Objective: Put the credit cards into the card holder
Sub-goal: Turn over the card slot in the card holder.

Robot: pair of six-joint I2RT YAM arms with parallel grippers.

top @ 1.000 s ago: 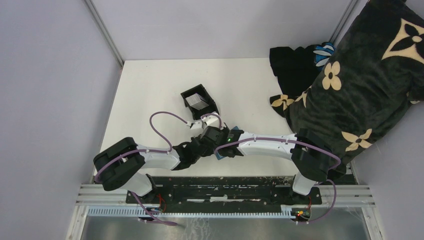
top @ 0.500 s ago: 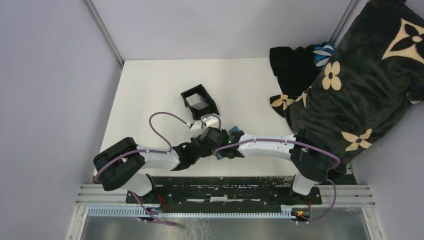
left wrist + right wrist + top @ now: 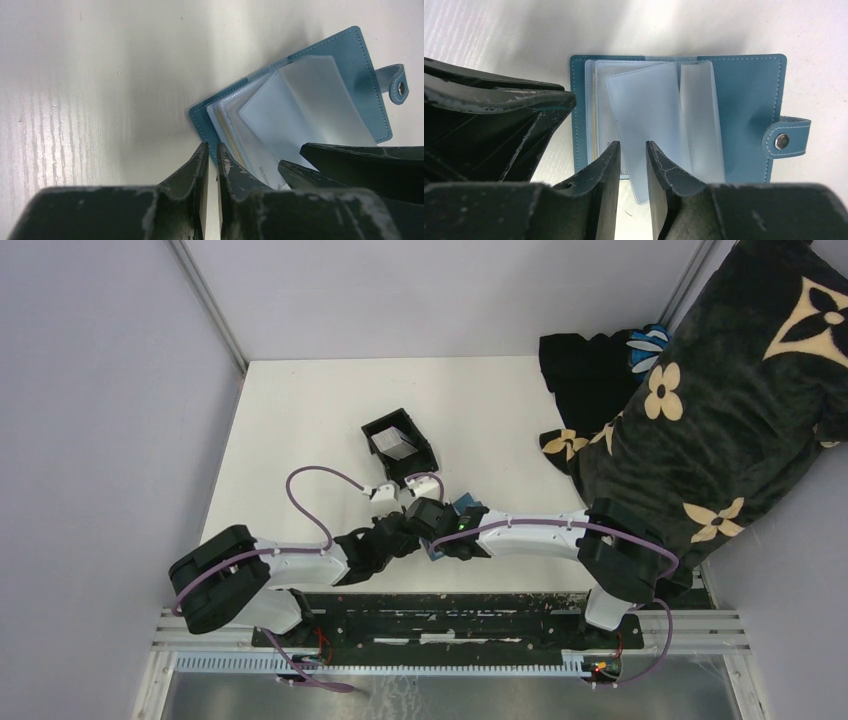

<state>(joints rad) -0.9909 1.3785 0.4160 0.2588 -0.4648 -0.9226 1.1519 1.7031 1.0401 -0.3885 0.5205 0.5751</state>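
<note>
Nearest the arm bases, the two tools meet over the front of the white bench (image 3: 300, 420), both nosed down at the same spot. The left tool (image 3: 211, 146) comes in from the left with its black fingers drawn to a narrow slot. A thin pale strip shows in that slot (perhaps a card seen edge-on), but I cannot tell whether it is grasping anything. It hangs just beside the left edge of the small teal-blue folding card holder (image 3: 744, 100), probably lined up so that a card could slide sideways into a pocket.

The card holder lies flat and open on the bench under both tools, with its snap tab (image 3: 786, 137) flung out to the right. Its clear plastic sleeves (image 3: 649, 110) are fanned up from the spine. The right tool (image 3: 633, 144) stands released, fingers apart, straddling the lower end of one sleeve. That looks like a way to steady this leaf and keep a pocket mouth exposed for the other arm.

Further back sits a black open-topped box (image 3: 372, 430), just behind the card holder, with flat pale grey credit cards (image 3: 397, 446) inside it, so most of the job seems undone.

Farthest, at the right rear, a dark flower-patterned blanket (image 3: 720, 410) is heaped against the wall.
</note>
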